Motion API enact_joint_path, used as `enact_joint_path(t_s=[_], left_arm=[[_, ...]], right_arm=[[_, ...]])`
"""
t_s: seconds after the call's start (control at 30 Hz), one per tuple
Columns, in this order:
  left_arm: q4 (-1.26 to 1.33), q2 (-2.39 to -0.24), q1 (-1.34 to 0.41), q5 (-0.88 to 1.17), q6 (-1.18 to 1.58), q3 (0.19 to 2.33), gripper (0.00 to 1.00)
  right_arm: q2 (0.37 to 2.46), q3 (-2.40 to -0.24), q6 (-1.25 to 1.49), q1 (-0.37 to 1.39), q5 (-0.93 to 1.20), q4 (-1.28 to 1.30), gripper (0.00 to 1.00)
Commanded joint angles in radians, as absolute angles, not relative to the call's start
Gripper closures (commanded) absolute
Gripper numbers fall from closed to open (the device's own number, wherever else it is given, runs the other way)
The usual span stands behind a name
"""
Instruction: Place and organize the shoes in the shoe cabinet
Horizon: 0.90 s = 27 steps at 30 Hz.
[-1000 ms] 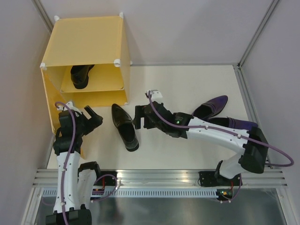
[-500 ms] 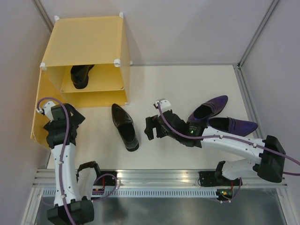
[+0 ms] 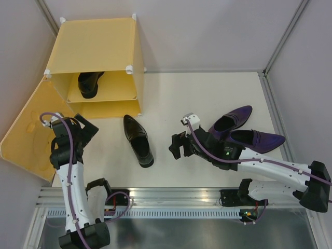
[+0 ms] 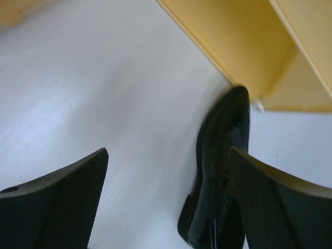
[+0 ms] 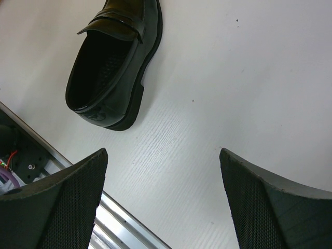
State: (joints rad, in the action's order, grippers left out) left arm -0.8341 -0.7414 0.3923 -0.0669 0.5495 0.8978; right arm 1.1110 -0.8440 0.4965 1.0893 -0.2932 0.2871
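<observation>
The yellow shoe cabinet (image 3: 98, 46) stands at the far left with its door (image 3: 28, 140) swung wide open to the left. One black shoe (image 3: 89, 83) lies on the inner shelf. The other black shoe (image 3: 138, 140) lies on the table in front of the cabinet; it also shows in the left wrist view (image 4: 220, 176) and the right wrist view (image 5: 111, 62). Two purple shoes (image 3: 232, 119) (image 3: 258, 139) lie at the right. My left gripper (image 3: 85, 129) (image 4: 166, 207) is open and empty, left of the black shoe. My right gripper (image 3: 177, 146) (image 5: 163, 202) is open and empty, right of it.
The cabinet's lower compartment (image 3: 106, 109) holds nothing that I can see. The cabinet's edge (image 4: 249, 52) is close to the left gripper. A metal rail (image 3: 176, 194) runs along the table's near edge. Grey walls enclose the table at the back and both sides.
The cabinet door has swung wide open to the left. My left gripper has drawn back to the left. My right arm has pulled back toward the near right, away from the black shoe.
</observation>
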Motion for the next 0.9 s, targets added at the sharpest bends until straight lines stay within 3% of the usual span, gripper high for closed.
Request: enact_joint_path(t_s=[0.0,0.27,0.5,0.67,0.77,0.87], left_arm=[[-0.824,-0.704,0.298,0.190,0.573,0.818,0.01],[-0.764,-0.738,-0.257,-0.064,0.833,0.692,0.01],[-0.638,-0.923,-0.475,-0.225,0.997,0.635,0.09],[-0.528,-1.061,-0.495,-0.242,1.035,0.626,0.19],[-0.522,-1.098,-0.497,-0.256,1.042,0.621,0.33],[-0.520,-1.056,-0.497,-0.276,1.049,0.594,0.65]], right_arm=[[1.075,-0.825,0.465,1.091,-0.322,0.252,0.08],[1.063,-0.782,0.477,1.091,-0.339,0.244,0.09],[1.048,-0.761,0.486,1.091,-0.353,0.258,0.09],[1.031,-0.741,0.494,1.091,-0.362,0.264,0.09],[1.020,-0.733,0.503,1.091,-0.362,0.273,0.09],[0.993,-0.719,0.511,1.091,-0.380,0.285,0.09]])
